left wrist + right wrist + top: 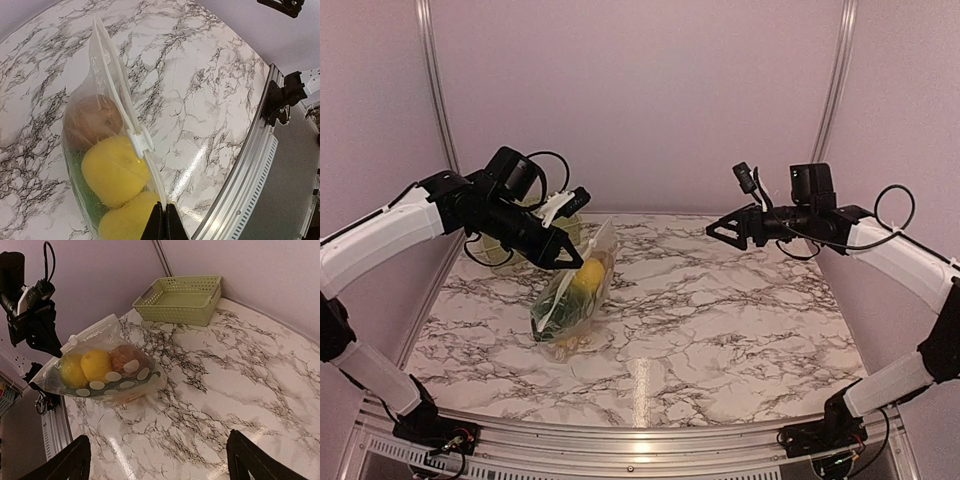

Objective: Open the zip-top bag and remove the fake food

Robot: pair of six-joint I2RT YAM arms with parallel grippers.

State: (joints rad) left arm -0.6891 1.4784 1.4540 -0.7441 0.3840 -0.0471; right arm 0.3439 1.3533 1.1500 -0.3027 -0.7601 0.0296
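Left end effector (pixel 164 221) pinching zip-top bag (pixel 102 107) at seal edge; right end effector (pixel 159 460) spread, well apart

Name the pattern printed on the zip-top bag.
White polka dots on the zip-top bag, clearest in the right wrist view.

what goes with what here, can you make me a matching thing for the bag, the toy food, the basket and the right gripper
1. zip-top bag
2. fake food
3. basket
4. right gripper

a. light green, by the wall
b. open, holding nothing
c. pinched at its top edge by the left gripper
d. inside clear plastic

Pairs: 1-c, 2-d, 3-a, 4-b
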